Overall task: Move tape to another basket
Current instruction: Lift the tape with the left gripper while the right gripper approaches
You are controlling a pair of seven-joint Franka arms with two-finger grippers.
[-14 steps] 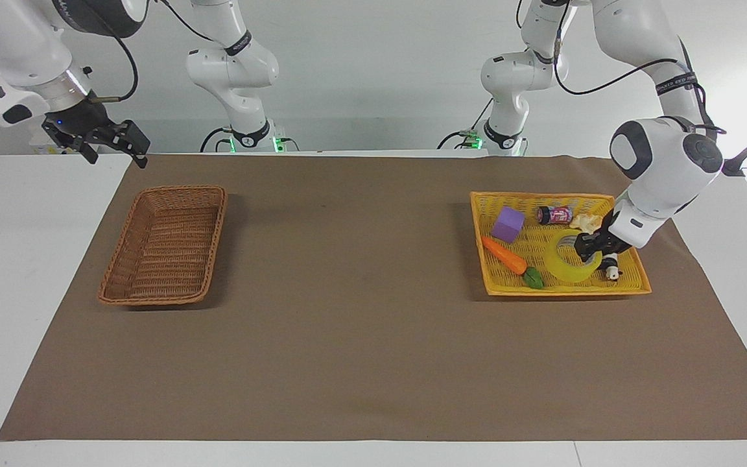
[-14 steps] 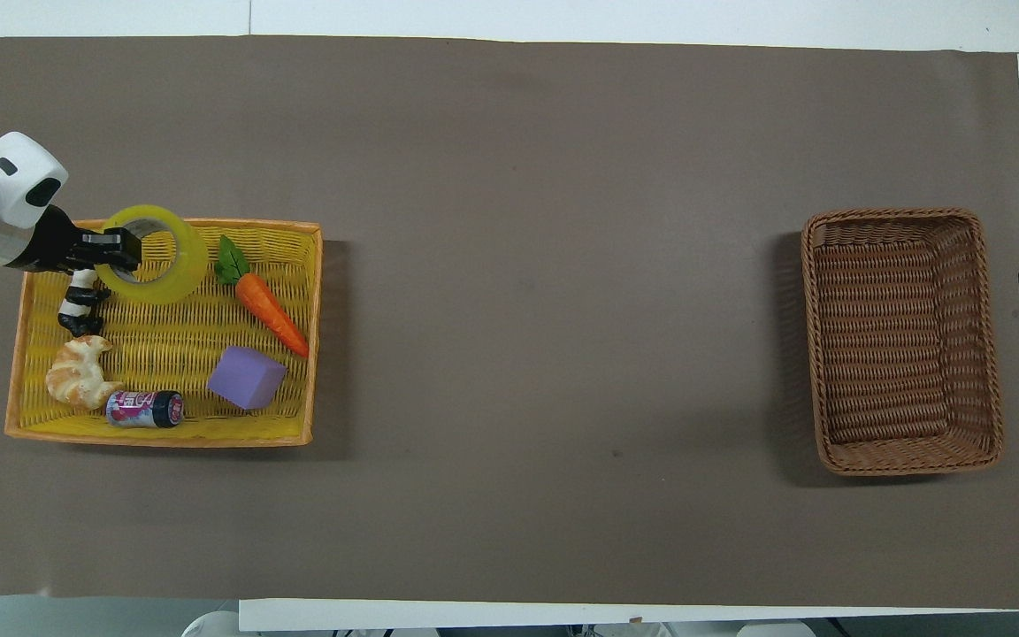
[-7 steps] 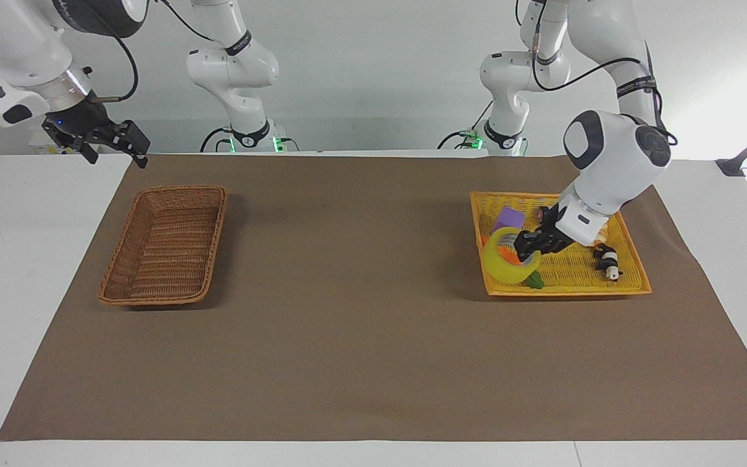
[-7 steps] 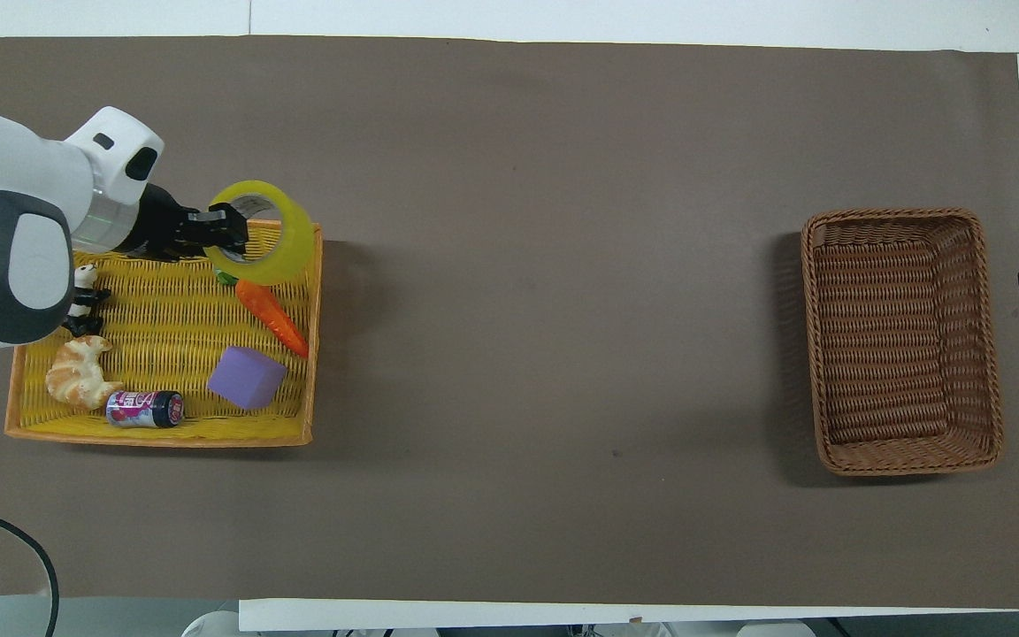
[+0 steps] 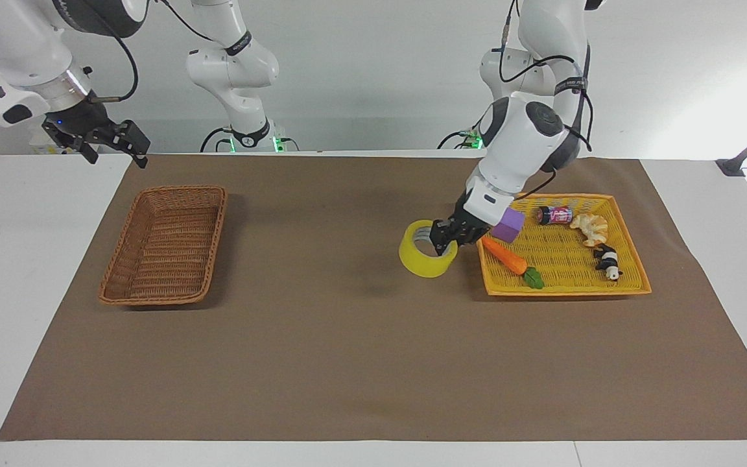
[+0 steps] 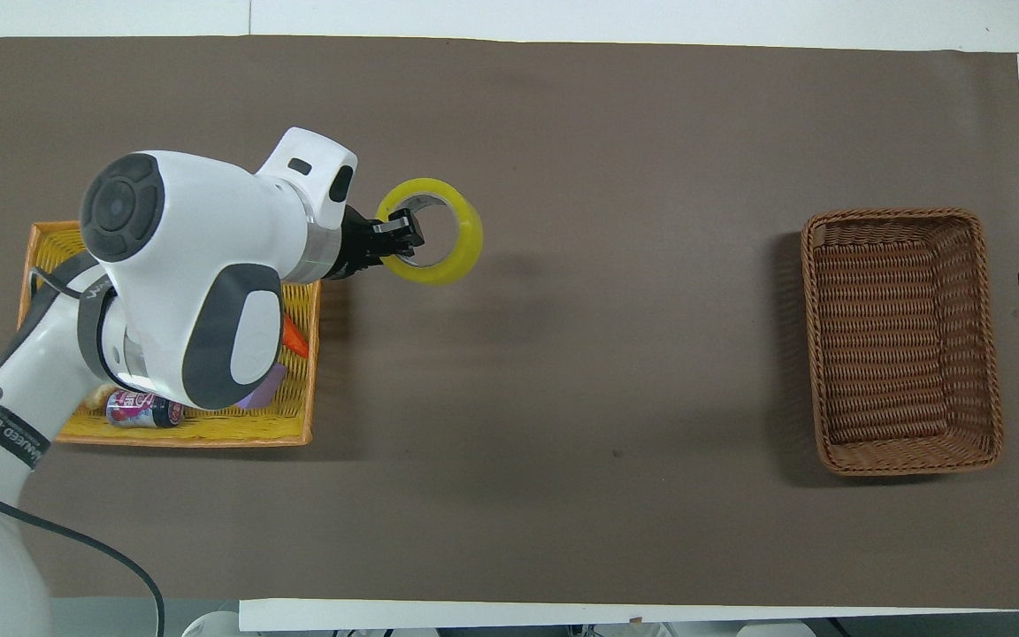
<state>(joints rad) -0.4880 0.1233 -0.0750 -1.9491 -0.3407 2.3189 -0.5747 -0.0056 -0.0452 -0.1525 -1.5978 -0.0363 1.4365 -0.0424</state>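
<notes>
Facing view: left end effector (image 5: 443, 240) pinches the tape (image 5: 426, 257) above the mat; right end effector (image 5: 109, 144) waits, fully spread.

Bright, even light — soft shadows beside both baskets — everything sharp.

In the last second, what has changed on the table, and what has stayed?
The left gripper, shut on the yellow packing tape roll, carried it out of the bright yellow woven basket over the brown mat, toward the dark-brown wicker basket. The right gripper waits, open.
</notes>
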